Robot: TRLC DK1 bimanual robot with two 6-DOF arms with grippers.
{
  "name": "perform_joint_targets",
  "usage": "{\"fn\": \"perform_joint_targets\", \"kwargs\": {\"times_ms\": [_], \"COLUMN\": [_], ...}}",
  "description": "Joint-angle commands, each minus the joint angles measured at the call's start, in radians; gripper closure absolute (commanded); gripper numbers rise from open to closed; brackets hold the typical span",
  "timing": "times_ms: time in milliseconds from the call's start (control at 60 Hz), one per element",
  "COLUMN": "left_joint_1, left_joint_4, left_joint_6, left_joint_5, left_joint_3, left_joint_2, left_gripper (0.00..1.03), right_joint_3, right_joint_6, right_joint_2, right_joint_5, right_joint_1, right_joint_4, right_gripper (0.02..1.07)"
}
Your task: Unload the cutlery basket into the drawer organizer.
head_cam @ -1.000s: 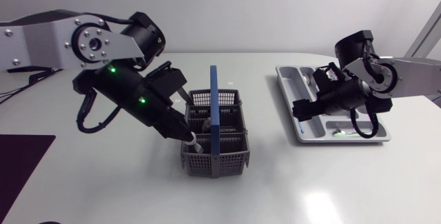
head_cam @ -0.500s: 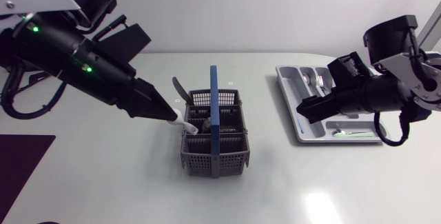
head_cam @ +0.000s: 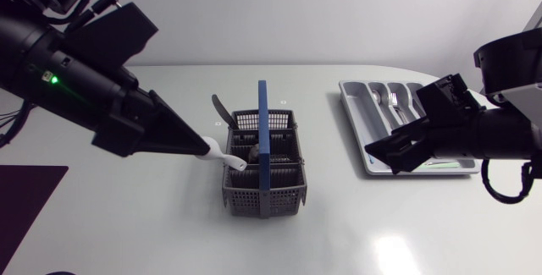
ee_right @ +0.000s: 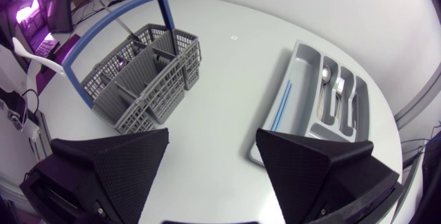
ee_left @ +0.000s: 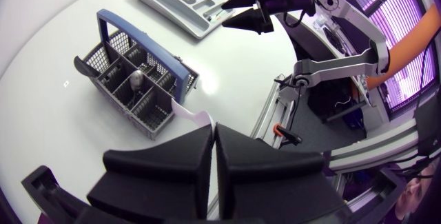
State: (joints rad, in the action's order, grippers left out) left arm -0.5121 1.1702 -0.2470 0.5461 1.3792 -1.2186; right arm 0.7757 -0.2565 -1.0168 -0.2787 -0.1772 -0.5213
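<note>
The grey cutlery basket (head_cam: pixel 264 172) with its upright blue handle (head_cam: pixel 263 131) stands mid-table. My left gripper (head_cam: pixel 206 147) is shut on a white utensil (head_cam: pixel 225 158), held in the air just over the basket's left rim. In the left wrist view the shut gripper (ee_left: pixel 212 129) pinches that white utensil (ee_left: pixel 191 112) beside the basket (ee_left: pixel 131 79), in which a spoon (ee_left: pixel 137 79) stands. My right gripper (head_cam: pixel 395 151) hovers open and empty at the front left corner of the grey organizer (head_cam: pixel 360 106). In the right wrist view my right gripper (ee_right: pixel 212 156) is open above the table, with the basket (ee_right: pixel 141 72) and organizer (ee_right: pixel 303 72) ahead of it.
A dark utensil handle (head_cam: pixel 220 109) leans out of the basket's back left corner. The organizer holds a fork (ee_right: pixel 339 89), a spoon (ee_right: pixel 324 76) and a thin blue stick (ee_right: pixel 282 103). A dark mat (head_cam: pixel 21 199) lies at the table's front left.
My left arm has drawn back to the left and upward, pulling the white utensil up out of the basket. My right arm has risen and pulled back from the organizer.
</note>
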Motion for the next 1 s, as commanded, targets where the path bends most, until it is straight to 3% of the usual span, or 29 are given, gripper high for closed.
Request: {"fn": "perform_joint_targets", "kwargs": {"times_ms": [0,250,517,800,917,983], "left_joint_1": [-0.037,-0.172,-0.253,-0.284,-0.292,-0.298], "left_joint_4": [0.011,-0.049,-0.136,-0.145,-0.145,-0.145], "left_joint_6": [-0.023,-0.038,-0.086,-0.129,-0.136,-0.14], "left_joint_5": [0.011,0.011,0.058,0.14,0.152,0.158], "left_joint_3": [-0.035,-0.089,-0.088,-0.04,-0.029,-0.025], "left_joint_2": [0.004,-0.085,-0.196,-0.3,-0.32,-0.329], "left_gripper": [1.0,1.0,1.0,1.0,1.0,1.0], "right_joint_3": [-0.039,-0.113,-0.131,-0.223,-0.248,-0.247], "right_joint_6": [-0.056,-0.145,-0.216,-0.244,-0.276,-0.29], "right_joint_2": [0.041,0.164,0.184,0.224,0.227,0.208], "right_joint_5": [-0.027,-0.152,-0.298,-0.263,-0.26,-0.258], "right_joint_1": [-0.022,-0.099,-0.143,-0.377,-0.416,-0.435], "right_joint_4": [-0.025,-0.057,-0.098,-0.017,0.044,0.06], "right_gripper": [0.15,0.16,0.16,0.17,0.33,0.35]}}
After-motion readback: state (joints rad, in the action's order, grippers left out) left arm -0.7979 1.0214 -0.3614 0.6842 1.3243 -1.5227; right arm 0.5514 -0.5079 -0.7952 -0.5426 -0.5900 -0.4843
